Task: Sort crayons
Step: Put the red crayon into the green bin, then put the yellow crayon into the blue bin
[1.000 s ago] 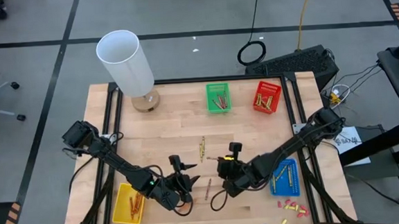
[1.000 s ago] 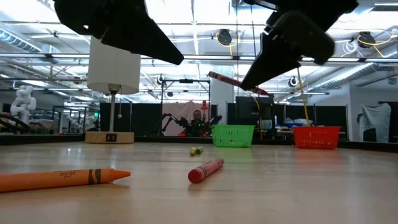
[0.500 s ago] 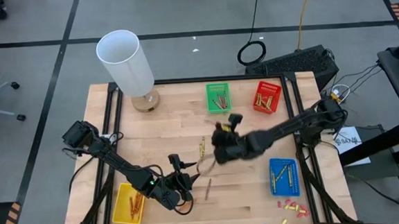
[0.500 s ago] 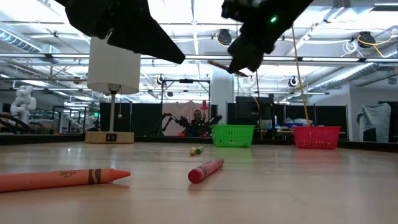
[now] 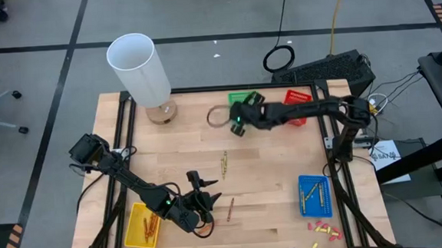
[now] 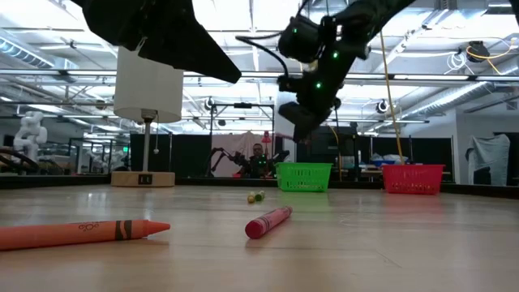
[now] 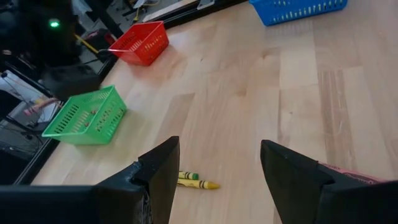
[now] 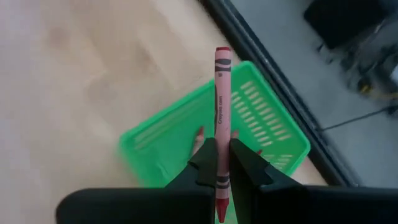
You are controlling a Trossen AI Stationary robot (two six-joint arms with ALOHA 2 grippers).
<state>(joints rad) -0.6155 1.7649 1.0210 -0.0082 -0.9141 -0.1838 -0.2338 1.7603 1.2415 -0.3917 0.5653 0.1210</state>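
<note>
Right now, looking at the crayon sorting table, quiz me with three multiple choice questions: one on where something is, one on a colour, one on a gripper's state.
1. Where is the right gripper?
A. by the green basket
B. over the blue basket
C. beside the lamp

2. What colour is the crayon it holds?
A. blue
B. red
C. green

3. The left gripper is:
A. shut on a crayon
B. shut, empty
C. open, empty

Answers:
1 A, the high view shows it at that basket.
2 B, its wrist view shows a red stick.
3 C, its fingers stand apart with bare table between.
</note>
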